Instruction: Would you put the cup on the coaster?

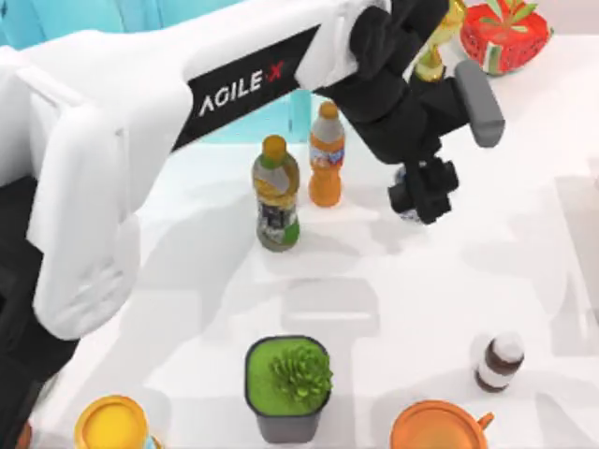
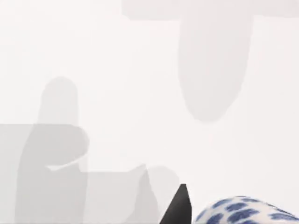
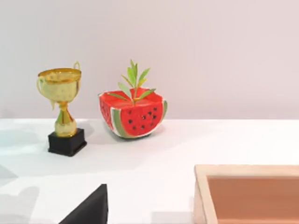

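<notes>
Reaching across table [image 1: 524,281], left gripper [image 1: 423,192] jaws seemingly clamp cup [image 2: 247,211], right of orange bottle [image 1: 327,157].

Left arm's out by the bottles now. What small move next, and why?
Probably centre the left gripper on the cup before lifting: top view puts it right over the cup, right of the orange bottle, and I cannot confirm a grasp yet.

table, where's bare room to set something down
Table: a wide bare patch between the bottles and the green plant pot, running right past the left gripper toward the small brown bottle. Crowded at the trophy and watermelon.
</notes>
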